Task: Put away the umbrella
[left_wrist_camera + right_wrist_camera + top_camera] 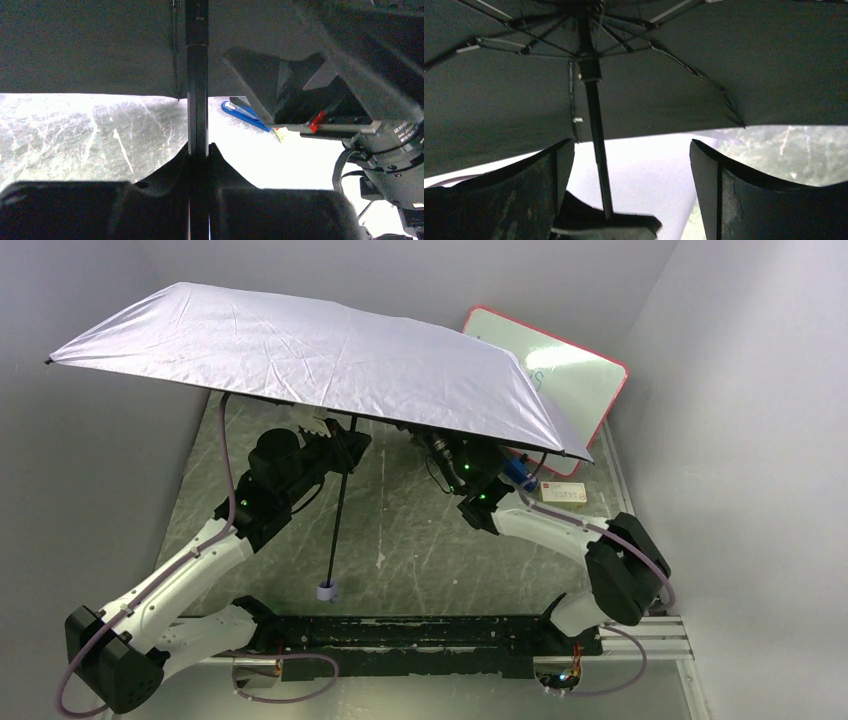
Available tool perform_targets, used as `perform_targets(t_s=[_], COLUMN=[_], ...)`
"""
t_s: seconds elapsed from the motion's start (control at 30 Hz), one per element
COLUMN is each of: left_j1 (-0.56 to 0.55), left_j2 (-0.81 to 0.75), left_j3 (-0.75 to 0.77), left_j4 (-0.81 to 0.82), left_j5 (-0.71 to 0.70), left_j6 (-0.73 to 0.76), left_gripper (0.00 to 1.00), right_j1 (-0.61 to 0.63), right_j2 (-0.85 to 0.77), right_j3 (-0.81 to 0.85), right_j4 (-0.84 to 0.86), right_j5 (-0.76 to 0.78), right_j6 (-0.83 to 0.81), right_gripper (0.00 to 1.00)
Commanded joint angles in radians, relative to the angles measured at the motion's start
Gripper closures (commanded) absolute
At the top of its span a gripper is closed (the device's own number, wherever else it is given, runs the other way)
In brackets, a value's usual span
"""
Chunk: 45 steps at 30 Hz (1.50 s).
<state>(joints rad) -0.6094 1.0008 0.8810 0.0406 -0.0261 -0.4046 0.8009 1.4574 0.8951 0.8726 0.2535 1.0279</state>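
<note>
The umbrella [320, 350] has a pale lavender, almost silvery outer fabric and a plain black underside (the thin ribs [666, 13] catch light as silver-white strips); its shaft [339, 510] is black and its handle [326, 590] pale white-lilac. The tabletop [420, 540] is dark grey-green, mottled with pale scratches. The whiteboard [570, 370] is glossy white with a pinkish-red frame, and the eraser [517, 472] is bright blue. The left arm [190, 570] and right arm [545, 525] are white with black joints, green lights and lilac cables [227, 455]; the left end effector [198, 150] and right end effector [631, 165] are black. The walls [760, 440] are pale grey
</note>
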Motion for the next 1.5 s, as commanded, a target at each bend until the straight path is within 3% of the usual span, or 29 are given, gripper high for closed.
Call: perform_targets(t_s=[0.0, 0.23, 1.1, 1.47], left_j1=[0.004, 0.003, 0.003, 0.004], left_j2=[-0.003, 0.004, -0.003, -0.011], left_j3=[0.000, 0.005, 0.001, 0.001], left_j4=[0.051, 0.048, 0.035, 0.025], left_j5=[-0.009, 0.006, 0.017, 0.030], left_j6=[0.004, 0.015, 0.036, 0.044], left_gripper=[0.95, 0.95, 0.95, 0.95], right_j1=[0.015, 0.029, 0.031, 0.030], right_j2=[0.070, 0.172, 0.310, 0.337], right_j3=[0.087, 0.215, 0.399, 0.435], right_j4=[0.131, 0.160, 0.156, 0.149], right_j5=[0.092, 0.092, 0.070, 0.072], right_j6=[0.029, 0.001, -0.018, -0.020], right_gripper=[0.13, 0.15, 0.23, 0.34])
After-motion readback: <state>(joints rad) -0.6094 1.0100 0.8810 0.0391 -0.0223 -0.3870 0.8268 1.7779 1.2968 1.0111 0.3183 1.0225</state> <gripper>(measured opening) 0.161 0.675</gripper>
